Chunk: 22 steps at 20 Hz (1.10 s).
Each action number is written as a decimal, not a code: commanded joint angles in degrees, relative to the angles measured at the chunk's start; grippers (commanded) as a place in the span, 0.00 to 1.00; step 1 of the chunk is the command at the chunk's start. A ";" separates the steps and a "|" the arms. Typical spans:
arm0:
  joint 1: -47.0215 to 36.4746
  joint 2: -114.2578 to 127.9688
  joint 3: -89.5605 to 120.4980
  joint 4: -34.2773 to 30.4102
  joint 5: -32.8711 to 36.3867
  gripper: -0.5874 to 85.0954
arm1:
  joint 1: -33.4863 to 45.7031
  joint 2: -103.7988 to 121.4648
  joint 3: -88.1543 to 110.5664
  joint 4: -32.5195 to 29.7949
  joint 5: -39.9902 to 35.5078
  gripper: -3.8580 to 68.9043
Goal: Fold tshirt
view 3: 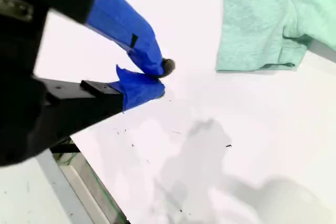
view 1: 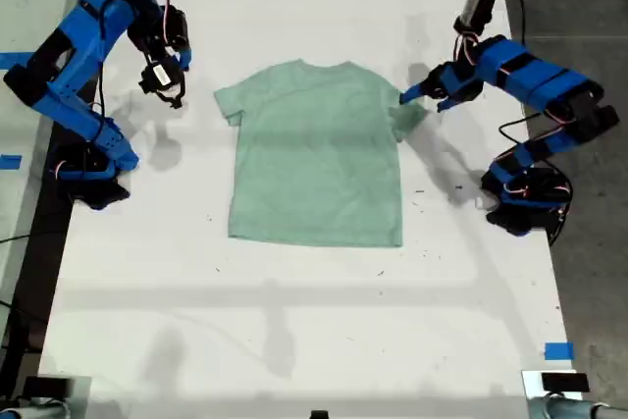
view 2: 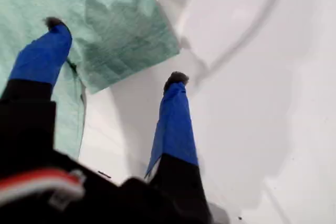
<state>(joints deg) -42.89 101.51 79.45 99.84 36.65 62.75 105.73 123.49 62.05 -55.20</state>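
The pale mint-green tshirt [view 1: 319, 154] lies flat on the white table, neck toward the far edge. My first gripper [view 1: 417, 95] is open at the sleeve on the exterior view's right. In its wrist view the fingers straddle that sleeve's [view 2: 121, 19] corner, one fingertip [view 2: 52, 24] over the fabric, the other [view 2: 176, 80] over bare table. My second gripper [view 1: 169, 93] hangs shut above the table on the exterior view's left, apart from the other sleeve [view 3: 268, 19]. Its tips [view 3: 161, 80] hold nothing.
The white table [view 1: 294, 321] extends toward the near edge. Blue tape marks sit at the exterior view's near right [view 1: 557, 350] and far left [view 1: 10, 161]. Dark floor [view 1: 589, 7] borders the table on the exterior view's right. Both arm bases stand at the table's sides.
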 commanded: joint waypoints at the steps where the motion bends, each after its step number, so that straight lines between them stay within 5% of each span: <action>1: -0.09 0.00 -0.26 -0.88 0.35 0.01 | 0.79 -5.01 -0.44 -6.33 -1.58 0.50; 4: -0.09 -0.09 -0.09 -0.97 0.35 0.01 | 0.97 -11.87 -2.02 -8.79 -2.37 0.36; 5: 0.00 -0.09 -0.09 -0.97 0.35 0.01 | 0.97 -13.62 -2.99 -8.61 -2.20 0.18; 7: 0.00 -0.18 0.18 -1.14 0.35 0.01 | 1.32 -13.54 -3.52 -7.91 -2.64 0.05; 16: 0.00 -0.26 1.32 -1.41 0.44 0.01 | -4.57 -3.16 -19.07 9.76 2.46 0.03; 18: 0.00 -0.35 1.58 -1.76 0.44 0.01 | -11.16 -3.60 -24.79 8.79 7.82 0.03; 22: 0.18 -0.35 1.67 -1.85 0.18 0.01 | -23.55 -11.25 -33.57 -3.16 16.87 0.03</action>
<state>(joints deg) -42.89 100.90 81.47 98.44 36.65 44.21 96.68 96.42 64.95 -42.10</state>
